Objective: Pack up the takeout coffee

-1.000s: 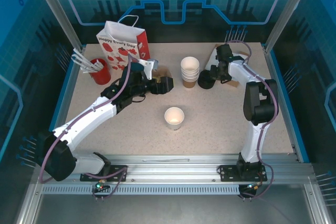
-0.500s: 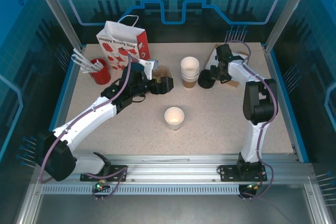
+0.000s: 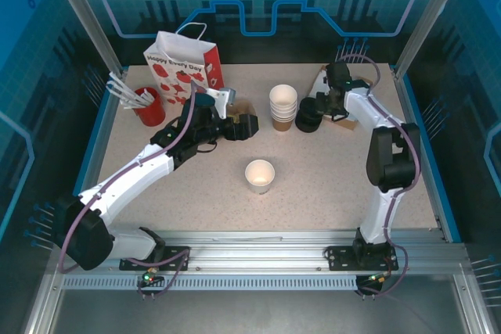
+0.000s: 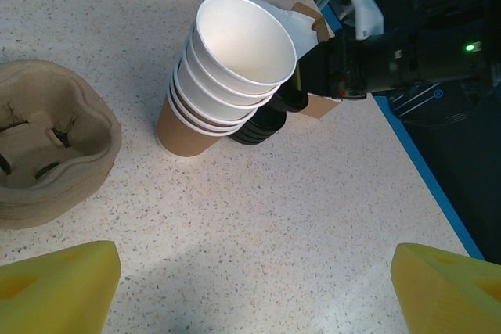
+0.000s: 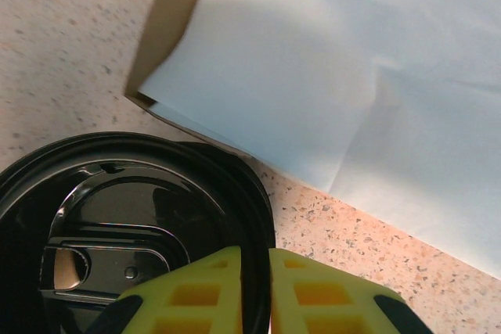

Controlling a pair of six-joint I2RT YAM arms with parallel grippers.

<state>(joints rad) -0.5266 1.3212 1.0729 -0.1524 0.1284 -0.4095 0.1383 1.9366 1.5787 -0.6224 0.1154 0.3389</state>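
Right wrist view: right hand [image 5: 254, 275] is clenched, its yellow fingers [image 5: 196, 287] nearly together, and the rim of a black lid [image 5: 117, 217] is caught between them.
Lid: flat, sip slot facing up, its edge right against the corner of a brown box [image 5: 168, 29].
Box: a white paper sheet [image 5: 329, 91] lies across it, creased.
Top view, right side: that hand is down on the lid pile [image 3: 306, 121] right of centre on the bench [image 3: 329, 185], and the box is just behind it.
Left hand [image 3: 250, 124]: spread wide, grasping nothing, high over bare bench left of centre.
Ahead of it: a stack of white cups [image 4: 235, 68], the bottom one brown, leaning a touch; the dark lids sit just behind the stack.
Beside it: a pulp cup carrier [image 4: 47, 146], near the stack but not touching.
Takeout coffee [image 3: 260, 175]: upright and open-topped, mid-bench, on its own, well apart from both hands.
Far left: a red gift bag [image 3: 184, 68] stands upright, with a red cup of white sticks [image 3: 146, 105] beside it.
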